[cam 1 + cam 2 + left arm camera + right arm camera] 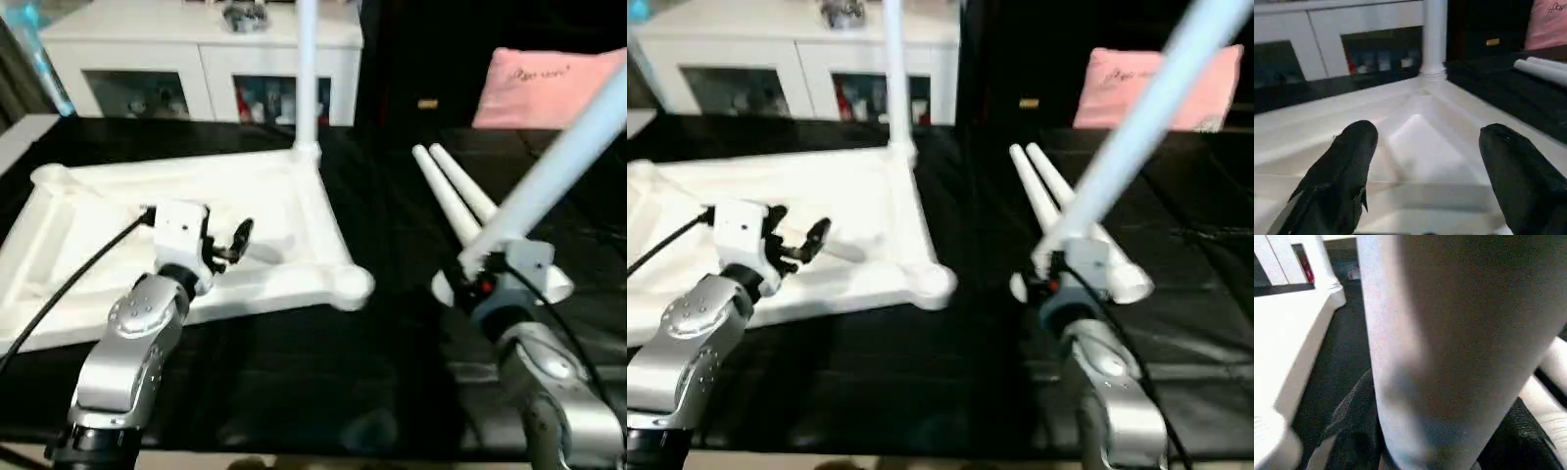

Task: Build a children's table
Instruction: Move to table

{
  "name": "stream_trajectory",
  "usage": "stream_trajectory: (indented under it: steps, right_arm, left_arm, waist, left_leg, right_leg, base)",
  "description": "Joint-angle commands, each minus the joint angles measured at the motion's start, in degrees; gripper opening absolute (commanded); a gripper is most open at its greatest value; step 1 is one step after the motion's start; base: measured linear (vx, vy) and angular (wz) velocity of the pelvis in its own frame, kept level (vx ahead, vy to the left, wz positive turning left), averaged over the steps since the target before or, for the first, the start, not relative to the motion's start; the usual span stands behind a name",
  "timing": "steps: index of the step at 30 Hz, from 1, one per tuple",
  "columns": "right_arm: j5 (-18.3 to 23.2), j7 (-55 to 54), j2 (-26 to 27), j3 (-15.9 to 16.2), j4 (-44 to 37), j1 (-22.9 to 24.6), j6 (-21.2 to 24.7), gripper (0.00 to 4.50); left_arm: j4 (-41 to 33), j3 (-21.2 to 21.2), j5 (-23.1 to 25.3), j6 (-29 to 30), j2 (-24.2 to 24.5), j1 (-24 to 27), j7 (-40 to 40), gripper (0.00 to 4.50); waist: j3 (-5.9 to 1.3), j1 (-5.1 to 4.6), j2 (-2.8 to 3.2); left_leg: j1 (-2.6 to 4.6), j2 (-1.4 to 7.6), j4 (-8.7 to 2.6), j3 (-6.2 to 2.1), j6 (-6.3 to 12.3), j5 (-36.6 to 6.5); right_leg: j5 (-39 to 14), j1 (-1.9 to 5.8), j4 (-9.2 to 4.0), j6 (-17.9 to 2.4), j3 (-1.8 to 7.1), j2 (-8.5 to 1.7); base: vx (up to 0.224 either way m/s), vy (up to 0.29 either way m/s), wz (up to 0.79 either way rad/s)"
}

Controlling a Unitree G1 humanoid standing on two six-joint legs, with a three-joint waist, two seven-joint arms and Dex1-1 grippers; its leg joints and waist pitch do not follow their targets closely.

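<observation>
Left eye view: the white tabletop point(294, 211) is seen lying underside up on the black work surface point(392, 323), its ribbed panels facing the camera and a round corner socket point(350, 284) at the near right corner. One leg point(307, 69) is already stood upright in the far right corner socket, rising out past the top of the picture. The left gripper point(230, 245) is held over the tabletop's underside, its two black fingers spread well apart with nothing between them. In the left wrist view the fingers point(1347, 171) are seen apart above the ribbed white surface, with the upright leg straight ahead.

On the right, a second leg point(558, 166) is gripped by the right gripper point(477, 274), the jaws closed around the tube near its lower end; the leg is tilted, slanting up and away to the right. In the right wrist view the held leg is pressed close to the camera. Two more legs point(451, 196) are left lying side by side on the black surface, just behind the right gripper and apart from the tabletop.

Behind the table a white cabinet point(196, 59) with glass doors is seen, and a pink cushion point(549, 83) at the far right.
</observation>
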Motion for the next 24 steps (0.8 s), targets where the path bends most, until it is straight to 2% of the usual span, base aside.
stream_trajectory:
  steps: [1, 2, 3, 4, 5, 6, 7, 8, 9, 10, 11, 12, 13, 14, 15, 16, 17, 18, 19, 20, 23, 24]
  right_arm:
    - [1.67, 0.09, 0.71, 0.12, -1.94, -0.52, 0.51, 1.96]
    - [2.02, 0.18, 0.80, 0.05, -2.38, -0.58, 1.19, 1.96]
    - [1.97, 0.10, 0.76, 0.08, -2.61, -0.63, 1.62, 1.96]
    - [1.94, 0.01, 0.72, 0.11, -2.76, -0.65, 1.87, 1.96]
    - [1.73, 0.00, 0.55, 0.15, -2.75, -0.70, 1.68, 1.96]
    - [1.67, 0.02, 0.43, 0.11, -2.70, -0.75, 1.49, 1.96]
    - [1.93, 0.02, 0.35, -0.24, -2.67, -0.85, 1.55, 1.96]
    - [2.03, -0.02, 0.32, -0.42, -2.64, -0.91, 1.63, 1.96]
    - [2.09, -0.07, 0.27, -0.61, -2.60, -0.98, 1.68, 1.96]
    - [2.03, -0.05, 0.18, -0.72, -2.51, -1.01, 1.69, 1.96]
    - [1.99, -0.02, 0.12, -0.79, -2.48, -1.03, 1.72, 1.96]
    - [1.89, 0.01, -0.01, -0.78, -2.48, -1.03, 1.67, 1.96]
    - [1.65, 0.04, -0.18, -0.70, -2.45, -1.06, 1.36, 1.96]
    - [1.63, 0.03, -0.20, -0.69, -2.45, -1.07, 1.34, 1.96]
    - [1.03, 0.20, -0.93, -0.26, -2.41, -1.18, 0.67, 1.96]
    - [1.03, 0.20, -0.93, -0.26, -2.41, -1.18, 0.67, 1.96]
    - [0.66, 0.45, -1.44, 0.05, -2.30, -1.26, 0.28, 1.96]
    - [-0.07, 0.82, -2.31, 0.54, -2.03, -1.49, -0.34, 1.96]
    - [-0.51, 1.11, -2.88, 0.81, -1.84, -1.69, -0.68, 1.96]
    - [-0.92, 1.48, -3.61, 0.91, -1.47, -2.18, -0.86, 1.96]
    - [-0.27, 2.33, -4.42, 0.07, -0.64, -3.47, -0.94, 1.96]
    - [-0.16, 2.44, -4.56, -0.06, -0.50, -3.73, -0.85, 1.96]
  left_arm:
    - [0.20, 0.33, 1.86, 0.52, 0.73, 0.23, 0.86, 3.78]
    - [0.32, 0.65, 1.60, 0.71, 0.52, 0.14, 0.86, 3.78]
    - [0.27, 0.73, 1.54, 0.59, 0.50, 0.09, 0.74, 3.78]
    - [0.24, 0.79, 1.59, 0.51, 0.47, 0.06, 0.62, 3.78]
    - [0.23, 1.92, 0.30, 0.81, -0.66, -0.13, 1.14, 3.78]
    - [0.19, 2.77, -0.67, 1.10, -1.53, -0.31, 1.58, 3.78]
    - [-0.07, 2.55, -0.34, 1.25, -1.40, -0.56, 1.72, 3.78]
    - [-0.18, 2.17, 0.06, 1.39, -1.03, -0.60, 1.54, 3.78]
    - [-0.31, 1.77, 0.52, 1.64, -0.64, -0.62, 1.36, 3.78]
    - [-0.47, 1.50, 0.67, 1.76, -0.55, -0.49, 1.21, 3.78]
    - [-0.59, 1.32, 0.77, 1.84, -0.50, -0.40, 1.12, 3.78]
    - [-0.87, 1.19, 0.74, 1.85, -0.62, -0.25, 0.98, 3.78]
    - [-1.05, 1.11, 0.74, 1.88, -0.76, -0.18, 0.93, 3.78]
    - [-1.06, 1.11, 0.75, 1.89, -0.78, -0.18, 0.93, 3.78]
    - [-1.19, 1.06, 1.02, 2.02, -1.12, -0.16, 0.61, 3.78]
    - [-1.19, 1.06, 1.02, 2.02, -1.12, -0.16, 0.61, 3.78]
    - [-1.16, 0.94, 1.22, 1.98, -1.20, -0.18, 0.33, 3.78]
    - [-1.08, 0.39, 1.14, 1.85, -0.93, -0.09, -0.72, 3.78]
    - [-1.02, -0.15, 1.10, 1.53, -0.55, 0.00, -1.65, 3.78]
    - [-0.86, -1.09, 0.69, 1.00, 0.15, 0.04, -3.40, 3.78]
    - [-0.15, -2.54, -1.34, 1.76, 1.09, -0.76, -7.60, 3.78]
    - [0.11, -2.86, -1.73, 2.06, 1.27, -1.01, -8.47, 3.78]
  waist:
    - [-3.10, -2.42, 2.07]
    - [-2.99, -2.75, 2.68]
    - [-2.62, -2.57, 3.10]
    - [-2.72, -2.93, 3.02]
    - [-2.73, -2.99, 2.95]
    - [-3.02, -3.20, 2.93]
    - [-3.10, -3.24, 2.11]
    - [-3.08, -2.86, 2.11]
    - [-2.71, -2.83, 1.15]
    - [-2.59, -2.21, -0.14]
    - [-2.51, -1.90, -0.88]
    - [-2.21, -1.11, -1.45]
    - [-1.71, -0.85, -1.61]
    - [-1.64, -0.87, -1.34]
    - [-1.65, -1.22, -0.67]
    - [-1.81, -1.89, -0.31]
    - [-1.91, -2.10, 0.03]
    - [-2.13, -2.23, 0.08]
    - [-2.18, -2.16, 0.22]
    - [-2.27, -1.90, -0.12]
    - [-2.34, -1.64, -0.29]
    - [-2.36, -1.56, -0.05]
  left_leg:
    - [3.21, 5.38, -10.71, -3.61, 5.63, -10.38]
    - [2.35, 5.46, -11.56, -3.91, 2.79, -11.36]
    - [2.03, 6.14, -11.92, -5.05, -5.59, -12.25]
    - [3.02, 8.23, -12.21, -6.48, -12.88, -14.20]
    - [3.47, 9.47, -12.57, -7.44, -12.82, -14.56]
    - [3.79, 9.57, -12.31, -7.58, -11.37, -13.69]
    - [3.08, 8.41, -12.00, -6.90, -8.89, -11.94]
    - [2.57, 7.27, -11.75, -5.89, -9.26, -12.67]
    - [1.12, 5.10, -11.43, -3.69, -11.24, -18.41]
    - [0.47, 4.07, -10.28, -2.01, -9.26, -18.20]
    - [0.50, 3.77, -9.61, -1.14, -6.54, -16.37]
    - [1.40, 3.93, -8.38, -0.14, -1.91, -12.21]
    - [1.74, 4.20, -7.77, 0.30, 0.59, -8.96]
    - [1.59, 4.63, -8.00, 0.27, 0.91, -8.44]
    - [1.45, 5.45, -9.41, 0.18, -0.13, -11.19]
    - [1.33, 6.21, -10.80, -0.26, -1.86, -15.70]
    - [1.29, 6.40, -11.25, -0.37, -2.57, -17.43]
    - [1.07, 6.44, -11.55, -0.28, -3.32, -18.58]
    - [1.06, 6.41, -11.51, -0.18, -3.52, -18.31]
    - [0.89, 6.24, -11.28, 0.32, -2.90, -15.65]
    - [0.83, 6.15, -10.89, 0.81, -1.29, -12.58]
    - [0.94, 6.25, -10.85, 0.97, -1.08, -11.82]
  right_leg:
    - [-14.62, -0.81, 1.53, -10.30, -4.87, 0.59]
    - [-9.85, -0.42, 3.94, -8.49, -6.18, 0.42]
    - [-3.84, 0.29, 3.89, -5.53, -7.27, -0.83]
    - [-3.18, 0.39, 3.69, -4.13, -7.72, -1.76]
    - [-6.45, 0.65, 3.91, -1.93, -7.60, -2.68]
    - [-6.63, 1.03, 3.93, -1.76, -7.58, -3.18]
    - [-5.23, 2.53, 2.48, -2.83, -7.20, -4.37]
    - [-4.29, 3.04, 1.44, -3.60, -7.01, -4.80]
    - [-4.62, 4.34, -1.08, -5.36, -6.12, -6.55]
    - [-9.92, 4.79, -3.12, -6.41, -4.91, -9.14]
    - [-14.95, 4.91, -4.00, -6.63, -4.29, -10.23]
    - [-26.44, 4.23, -5.66, -7.40, -3.48, -11.33]
    - [-37.32, 3.82, -6.91, -7.71, -3.52, -11.61]
    - [-39.80, 3.84, -6.97, -8.03, -3.77, -11.45]
    - [-39.83, 3.57, -6.36, -8.34, -4.85, -9.63]
    - [-34.49, 3.64, -5.21, -8.39, -5.63, -8.08]
    - [-31.41, 3.76, -4.75, -8.52, -5.83, -7.78]
    - [-26.31, 4.05, -4.33, -9.01, -5.93, -7.94]
    - [-24.50, 4.07, -4.25, -9.24, -5.89, -8.13]
    - [-20.81, 4.20, -4.20, -9.89, -5.64, -8.62]
    - [-20.47, 4.28, -4.20, -10.72, -5.55, -8.90]
    - [-19.49, 4.12, -4.13, -11.18, -5.55, -8.79]
  base:
    - [-0.012, 0.139, 0.07]
    - [-0.037, 0.283, 0.09]
    - [-0.057, 0.246, 0.01]
    - [-0.079, 0.299, 0.02]
    - [-0.054, 0.155, 0.00]
    - [-0.052, 0.082, -0.03]
    - [0.000, 0.000, 0.00]
    - [-0.080, 0.041, -0.04]
    - [-0.094, -0.004, -0.05]
    - [-0.129, -0.042, -0.04]
    - [-0.079, -0.054, -0.04]
    - [-0.062, -0.075, 0.04]
    - [0.000, 0.000, 0.00]
    - [-0.058, -0.055, 0.01]
    - [-0.050, -0.030, -0.06]
    - [-0.061, -0.029, -0.12]
    - [0.000, 0.000, 0.00]
    - [0.000, 0.000, 0.00]
    - [0.000, 0.000, 0.00]
    - [0.000, 0.000, 0.00]
    - [0.000, 0.000, 0.00]
    - [0.000, 0.000, 0.00]
